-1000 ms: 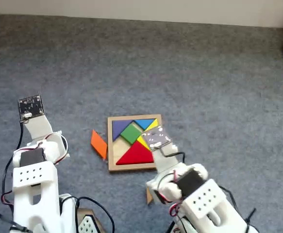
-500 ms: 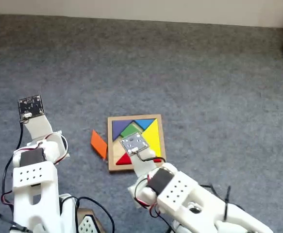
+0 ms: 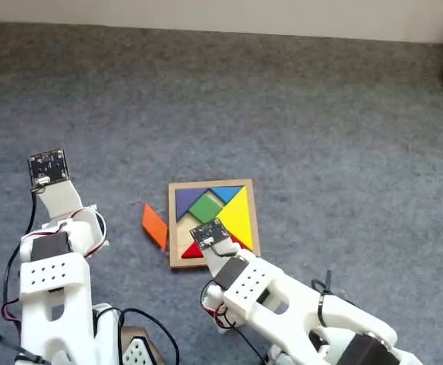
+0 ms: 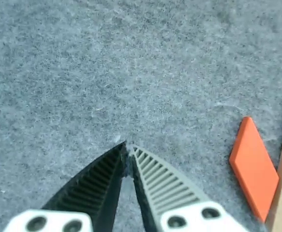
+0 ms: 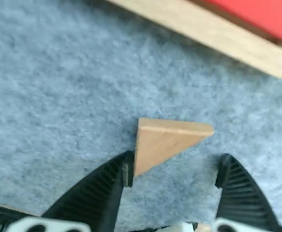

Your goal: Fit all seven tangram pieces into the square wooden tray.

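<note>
**Wooden triangle [image 5: 162, 137] sits inside your right gripper [image 5: 174, 169]**
The jaws are wide open and empty. The triangle lies on the carpet, lengthwise across the gap, crowding one finger, with the tray [image 5: 218, 36] edge just beyond. Your left gripper [image 4: 128, 154] is closed and empty near the orange piece [image 4: 253, 166].

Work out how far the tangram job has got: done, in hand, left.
Done: five coloured pieces lie in the tray. In hand: the open right tool straddles the wooden triangle on the carpet, not yet gripped. Left: that triangle and the orange piece beside the tray.
</note>
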You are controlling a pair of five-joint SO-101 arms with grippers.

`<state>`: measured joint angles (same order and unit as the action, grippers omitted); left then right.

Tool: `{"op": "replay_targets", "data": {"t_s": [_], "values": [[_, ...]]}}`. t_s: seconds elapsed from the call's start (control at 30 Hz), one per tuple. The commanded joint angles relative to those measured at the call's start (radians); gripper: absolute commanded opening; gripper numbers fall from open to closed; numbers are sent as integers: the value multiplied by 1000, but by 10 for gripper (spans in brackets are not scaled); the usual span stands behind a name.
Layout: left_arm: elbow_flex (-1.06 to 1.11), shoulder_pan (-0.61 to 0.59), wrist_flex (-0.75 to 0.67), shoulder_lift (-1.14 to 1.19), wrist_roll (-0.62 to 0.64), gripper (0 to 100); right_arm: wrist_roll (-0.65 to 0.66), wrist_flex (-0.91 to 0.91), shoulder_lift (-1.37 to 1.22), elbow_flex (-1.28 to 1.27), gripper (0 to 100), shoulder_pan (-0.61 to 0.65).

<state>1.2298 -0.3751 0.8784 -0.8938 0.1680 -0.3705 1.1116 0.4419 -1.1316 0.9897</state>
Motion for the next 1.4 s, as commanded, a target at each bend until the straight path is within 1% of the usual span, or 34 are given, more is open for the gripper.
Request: {"op": "replay_targets", "data": {"t_s": [0.0,0.17,0.33,0.4,0.53,0.67,0.8,0.93,1.07,1.13,1.2,1.27,1.37], "values": [[-4,-12,-11,-8,-6,21,57,-70,-30,39,274,-94],[-4,-12,-11,-8,-6,21,75,-160,-31,48,274,-188],[-4,-12,-11,-8,-6,21,81,-160,-31,50,274,-237],[-4,-12,-11,-8,-6,21,81,-159,-31,50,274,-252],[-4,-12,-14,-8,-6,21,81,-147,-18,50,274,-243],[-4,-12,-14,-8,-6,21,83,-108,67,94,274,-223],[-4,-12,-14,-8,-6,21,83,-94,160,137,274,-231],[-4,-12,-14,-8,-6,21,86,-101,262,157,274,-300],[-4,-12,-11,-8,-6,21,175,-101,387,168,274,-421],[-4,-12,-11,-8,-6,21,209,-96,452,163,274,-452],[-4,-12,-12,-8,-6,21,252,-90,507,154,274,-455],[-4,-12,-12,-8,-6,21,299,-44,547,119,274,-452],[-4,-12,-12,-8,-6,21,376,27,579,87,274,-395]]}}
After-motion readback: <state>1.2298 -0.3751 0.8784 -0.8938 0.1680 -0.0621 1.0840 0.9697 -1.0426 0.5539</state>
